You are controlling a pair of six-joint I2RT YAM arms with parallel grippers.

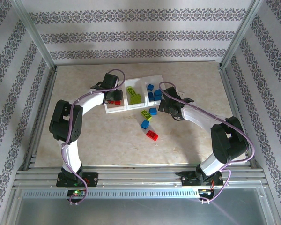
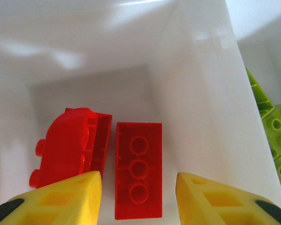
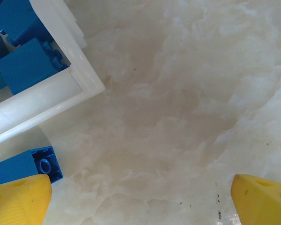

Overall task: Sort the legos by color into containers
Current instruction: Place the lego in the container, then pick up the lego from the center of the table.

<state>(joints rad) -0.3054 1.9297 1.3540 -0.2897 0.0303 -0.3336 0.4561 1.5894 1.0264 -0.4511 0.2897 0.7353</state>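
Observation:
The white three-bin tray (image 1: 126, 107) lies mid-table. My left gripper (image 2: 139, 187) hangs open inside its left bin (image 2: 187, 93), and a red brick (image 2: 138, 168) lies stud-side down between the yellow fingers (image 2: 61, 199), untouched. A second red brick (image 2: 70, 154) lies tipped beside it. Lime bricks (image 1: 134, 96) fill the middle bin and blue bricks (image 3: 23, 65) the right one. My right gripper (image 3: 140, 197) is open over bare table just off the tray's corner (image 3: 79, 89), with a loose blue brick (image 3: 23, 168) by its left finger (image 3: 18, 201).
Loose on the table in front of the tray lie a lime brick (image 1: 146, 115), two blue bricks (image 1: 153, 111) (image 1: 144, 124) and a red brick (image 1: 152, 135). Metal frame posts and patterned walls enclose the table (image 1: 84, 140). Lime bricks (image 2: 276, 140) show past the bin wall.

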